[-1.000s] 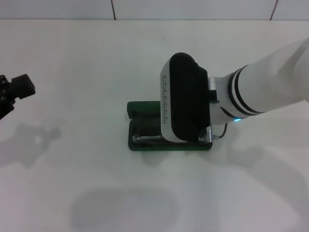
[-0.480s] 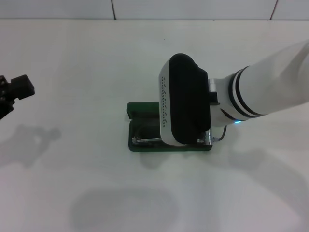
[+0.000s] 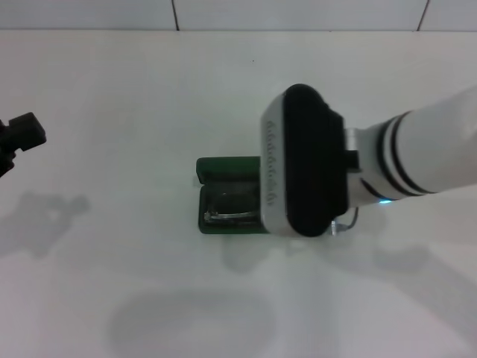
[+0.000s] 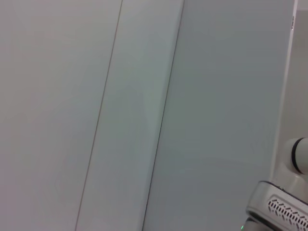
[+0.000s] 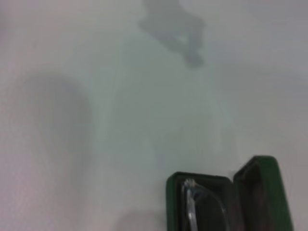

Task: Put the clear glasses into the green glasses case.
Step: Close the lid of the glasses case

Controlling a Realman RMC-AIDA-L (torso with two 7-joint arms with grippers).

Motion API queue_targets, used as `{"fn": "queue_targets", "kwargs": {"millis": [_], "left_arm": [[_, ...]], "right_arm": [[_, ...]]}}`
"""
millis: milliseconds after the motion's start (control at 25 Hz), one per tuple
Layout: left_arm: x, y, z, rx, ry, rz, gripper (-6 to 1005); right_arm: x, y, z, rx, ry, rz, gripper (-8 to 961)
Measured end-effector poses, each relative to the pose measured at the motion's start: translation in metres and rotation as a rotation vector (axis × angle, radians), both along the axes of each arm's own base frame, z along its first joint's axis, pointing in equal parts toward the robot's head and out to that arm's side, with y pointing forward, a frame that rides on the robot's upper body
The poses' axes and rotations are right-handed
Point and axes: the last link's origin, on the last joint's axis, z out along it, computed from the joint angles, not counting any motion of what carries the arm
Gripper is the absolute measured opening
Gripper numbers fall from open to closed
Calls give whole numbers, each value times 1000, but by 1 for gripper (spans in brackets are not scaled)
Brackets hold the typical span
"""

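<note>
- The green glasses case [image 3: 227,201] lies open on the white surface [image 3: 149,112], its long axis running left to right across the head view. Its lid stands up along the far edge, the tray nearer the robot.
- The clear glasses [image 3: 232,210] lie inside the tray, along the case's length; the right wrist view shows the frame [image 5: 191,202] resting against the dark lining.
- The right arm's wrist housing covers the right part of the case from above. The right tool itself is hidden beneath it, so whether it is released or clenched cannot be told.
- Compared with half a second ago, the right arm has moved to the right and slightly nearer the camera, uncovering more of the tray and the glasses in it.
- The left tool [image 3: 21,138] sits at the far left edge, well apart from the case; it is nearly shut. It is little changed from before.
</note>
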Motion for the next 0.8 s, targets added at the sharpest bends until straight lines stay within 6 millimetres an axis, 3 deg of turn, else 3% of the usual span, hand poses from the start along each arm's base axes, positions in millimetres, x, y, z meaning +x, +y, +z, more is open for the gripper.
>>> {"fn": "queue_targets", "kwargs": {"millis": [280, 440, 680, 800], "left_arm": [[-2, -2, 0, 4, -3, 8, 36], [-10, -10, 5, 36, -11, 45, 37], [-6, -5, 5, 46, -17, 33, 37], [-1, 1, 3, 41, -25, 19, 37]], "right_arm": [[12, -8, 34, 60, 110, -52, 167], [20, -19, 57, -19, 210, -80, 168], [45, -34, 127, -188, 512, -163, 169], [81, -33, 165, -144, 634, -197, 205]]}}
